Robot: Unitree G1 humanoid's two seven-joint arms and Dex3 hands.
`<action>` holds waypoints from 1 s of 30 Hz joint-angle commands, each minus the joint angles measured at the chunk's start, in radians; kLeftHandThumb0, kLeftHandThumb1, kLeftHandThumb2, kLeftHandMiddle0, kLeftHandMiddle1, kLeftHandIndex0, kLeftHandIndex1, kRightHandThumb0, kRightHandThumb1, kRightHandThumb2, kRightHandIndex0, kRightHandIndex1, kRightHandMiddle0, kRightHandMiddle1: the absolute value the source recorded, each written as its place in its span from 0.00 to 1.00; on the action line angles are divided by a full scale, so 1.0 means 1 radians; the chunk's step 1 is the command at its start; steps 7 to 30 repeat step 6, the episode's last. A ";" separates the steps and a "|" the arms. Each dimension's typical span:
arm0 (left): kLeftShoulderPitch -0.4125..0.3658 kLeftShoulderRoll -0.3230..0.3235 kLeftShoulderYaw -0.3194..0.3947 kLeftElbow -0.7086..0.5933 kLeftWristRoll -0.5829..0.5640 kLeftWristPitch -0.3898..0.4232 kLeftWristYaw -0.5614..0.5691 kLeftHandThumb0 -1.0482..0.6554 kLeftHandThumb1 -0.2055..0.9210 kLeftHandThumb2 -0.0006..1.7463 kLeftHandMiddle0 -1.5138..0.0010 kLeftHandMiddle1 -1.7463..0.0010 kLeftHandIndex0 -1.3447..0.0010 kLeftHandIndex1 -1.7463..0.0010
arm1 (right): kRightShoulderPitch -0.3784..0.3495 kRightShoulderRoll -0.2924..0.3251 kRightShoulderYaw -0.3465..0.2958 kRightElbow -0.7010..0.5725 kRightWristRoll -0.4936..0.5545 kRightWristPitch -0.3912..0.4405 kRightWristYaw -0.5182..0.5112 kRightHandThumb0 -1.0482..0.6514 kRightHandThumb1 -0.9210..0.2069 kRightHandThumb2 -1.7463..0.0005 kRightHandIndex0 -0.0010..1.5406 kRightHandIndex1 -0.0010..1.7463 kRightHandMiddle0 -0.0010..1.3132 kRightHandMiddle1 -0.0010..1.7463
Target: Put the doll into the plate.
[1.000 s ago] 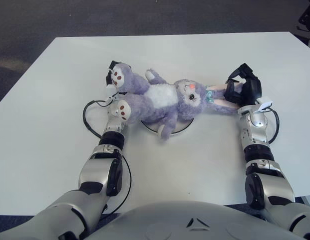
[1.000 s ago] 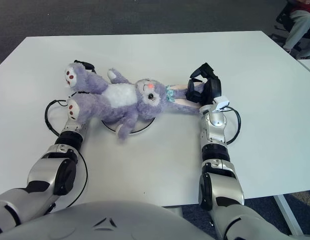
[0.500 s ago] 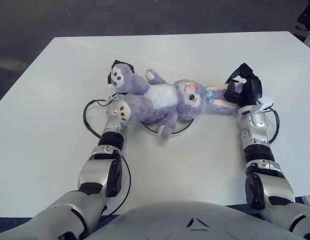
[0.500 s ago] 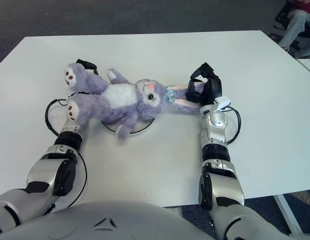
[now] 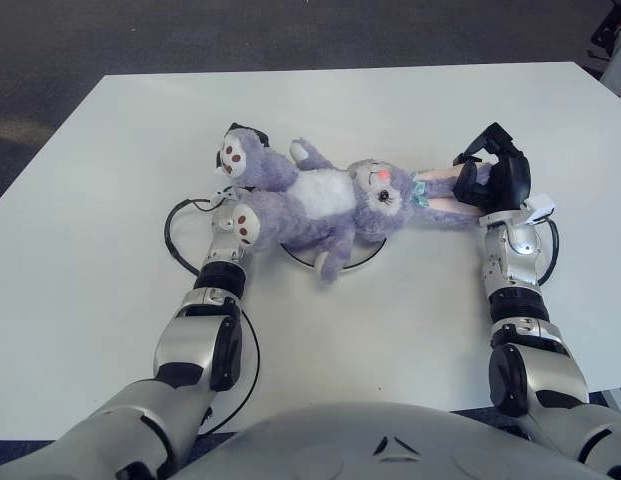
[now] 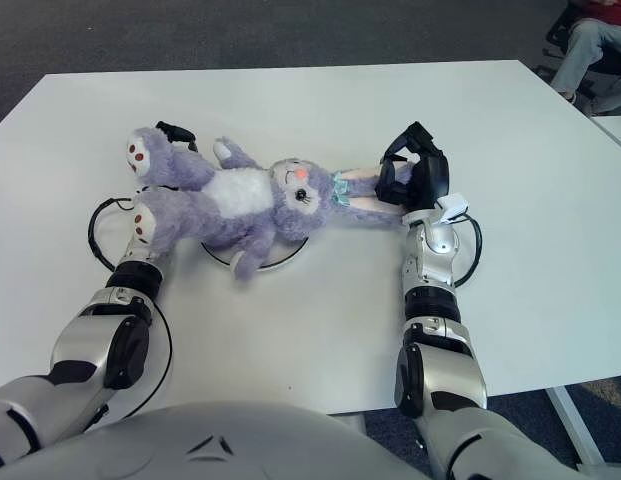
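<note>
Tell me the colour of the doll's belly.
White, on the otherwise lilac doll; it shows best in the left eye view.

Plate (image 5: 362, 258) (mostly) under doll (image 5: 320, 200)

The doll (image 5: 325, 205) was soft, fuzzy plush cloth, lavender with a white belly patch, smoother pale fabric on its foot soles and a small teal cloth bow at the base of the ears. It lay over a plate (image 5: 362, 259) whose visible rim looked smooth and white, on a desk (image 5: 100, 180) with a plain, matt white top. The right hand (image 5: 493, 178) looked like matt black plastic, while the forearms behind both hands had glossy silver shells with black joint bands.
</note>
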 commanded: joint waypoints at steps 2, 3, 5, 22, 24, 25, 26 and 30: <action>0.089 0.008 -0.010 0.070 0.017 -0.028 -0.009 0.36 0.61 0.63 0.20 0.00 0.64 0.00 | 0.134 0.096 0.004 0.103 0.020 -0.028 -0.011 0.34 0.50 0.27 0.85 1.00 0.45 1.00; 0.089 0.011 -0.014 0.072 0.020 -0.035 -0.010 0.36 0.61 0.63 0.20 0.00 0.64 0.00 | 0.137 0.096 0.009 0.097 0.010 -0.026 -0.022 0.34 0.49 0.28 0.84 1.00 0.44 1.00; 0.089 0.014 -0.018 0.075 0.023 -0.045 -0.012 0.36 0.62 0.63 0.20 0.00 0.64 0.00 | 0.140 0.093 0.016 0.087 -0.006 -0.021 -0.039 0.34 0.48 0.29 0.84 1.00 0.43 1.00; 0.088 0.014 -0.020 0.076 0.023 -0.046 -0.012 0.37 0.62 0.63 0.20 0.00 0.65 0.00 | 0.141 0.092 0.018 0.083 -0.011 -0.018 -0.045 0.34 0.48 0.29 0.84 1.00 0.43 1.00; 0.088 0.014 -0.020 0.076 0.023 -0.046 -0.012 0.37 0.62 0.63 0.20 0.00 0.65 0.00 | 0.141 0.092 0.018 0.083 -0.011 -0.018 -0.045 0.34 0.48 0.29 0.84 1.00 0.43 1.00; 0.088 0.014 -0.020 0.076 0.023 -0.046 -0.012 0.37 0.62 0.63 0.20 0.00 0.65 0.00 | 0.141 0.092 0.018 0.083 -0.011 -0.018 -0.045 0.34 0.48 0.29 0.84 1.00 0.43 1.00; 0.088 0.014 -0.020 0.076 0.023 -0.046 -0.012 0.37 0.62 0.63 0.20 0.00 0.65 0.00 | 0.141 0.092 0.018 0.083 -0.011 -0.018 -0.045 0.34 0.48 0.29 0.84 1.00 0.43 1.00; 0.088 0.014 -0.020 0.076 0.023 -0.046 -0.012 0.37 0.62 0.63 0.20 0.00 0.65 0.00 | 0.141 0.092 0.018 0.083 -0.011 -0.018 -0.045 0.34 0.48 0.29 0.84 1.00 0.43 1.00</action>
